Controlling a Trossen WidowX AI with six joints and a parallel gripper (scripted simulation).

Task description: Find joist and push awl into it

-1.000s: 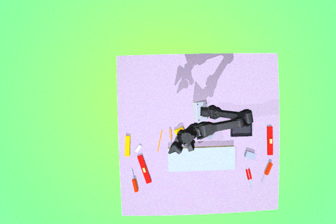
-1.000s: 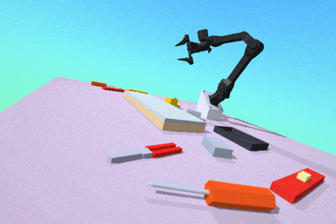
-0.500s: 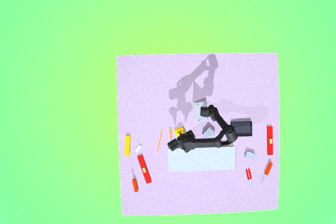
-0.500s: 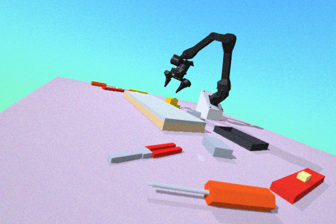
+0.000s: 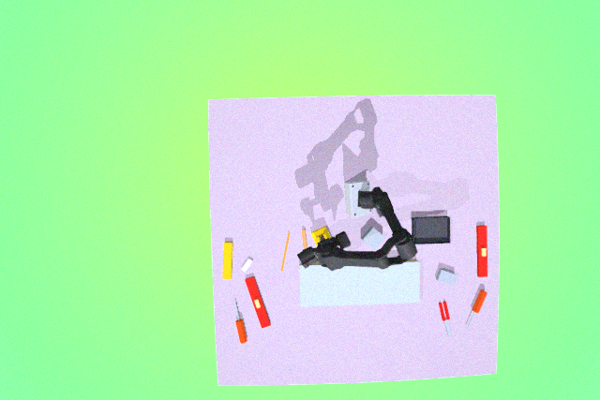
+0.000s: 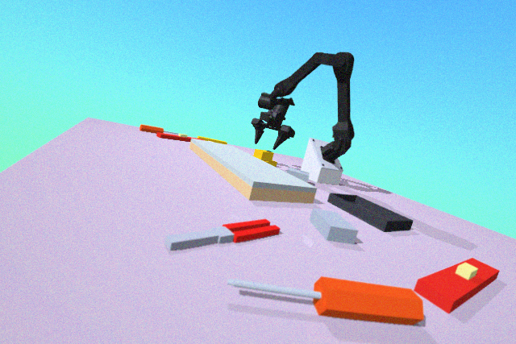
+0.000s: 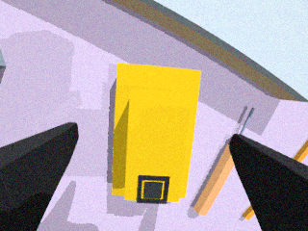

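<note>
The yellow stud finder (image 5: 319, 233) (image 6: 263, 155) (image 7: 156, 125) lies on the table behind the floor panel, with a dark square near one end. My gripper (image 6: 265, 145) (image 7: 153, 132) is open and empty, pointing down above the stud finder, one fingertip to each side of it in the wrist view. The awl, with an orange-tan handle (image 5: 304, 236) (image 7: 217, 180) and a thin metal shaft, lies beside the stud finder. The pale floor panel (image 5: 359, 285) (image 6: 250, 165) sits on a wooden edge. The joist is hidden. The dark tray (image 5: 430, 229) (image 6: 385, 223) is empty.
Grey blocks (image 5: 372, 236) (image 5: 446, 275) (image 6: 335, 227) lie near the panel. An orange pencil-like stick (image 5: 285, 251) lies beyond the awl. Red levels (image 5: 481, 259) (image 5: 256, 296), screwdrivers (image 5: 479, 302) (image 5: 240, 331), red-handled pliers (image 5: 444, 310) (image 6: 254, 230), a yellow bar (image 5: 227, 259) and a white block (image 5: 247, 264) lie farther out.
</note>
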